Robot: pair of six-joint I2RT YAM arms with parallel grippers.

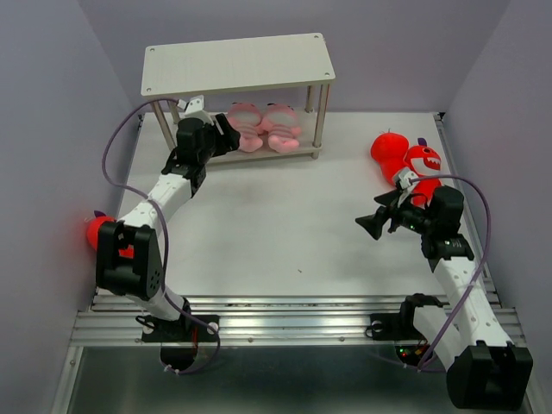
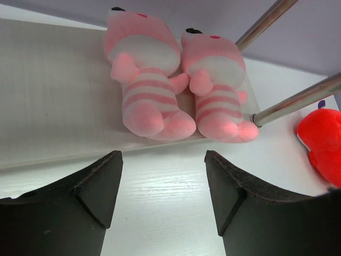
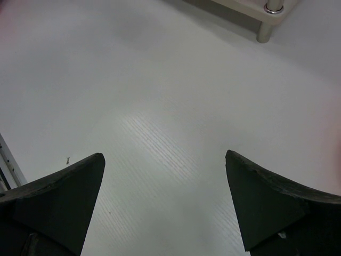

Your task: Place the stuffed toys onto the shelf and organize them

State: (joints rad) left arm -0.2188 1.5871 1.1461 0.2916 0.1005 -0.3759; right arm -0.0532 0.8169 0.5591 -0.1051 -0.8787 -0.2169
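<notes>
Two pink striped toys (image 1: pixel 266 127) lie side by side on the lower board of the shelf (image 1: pixel 237 64); in the left wrist view they are the left one (image 2: pixel 146 74) and the right one (image 2: pixel 216 85). My left gripper (image 1: pixel 231 136) is open and empty just in front of them (image 2: pixel 162 176). Red sharks (image 1: pixel 410 162) lie at the right edge, behind my right gripper (image 1: pixel 371 222), which is open and empty over bare table (image 3: pixel 165 181). Another red toy (image 1: pixel 97 229) shows at the left edge behind the left arm.
Grey walls close in the table on the left, the back and the right. A metal rail (image 1: pixel 293 315) runs along the near edge. A shelf leg (image 3: pixel 266 16) shows at the top of the right wrist view. A red shark (image 2: pixel 322 144) lies right of the shelf.
</notes>
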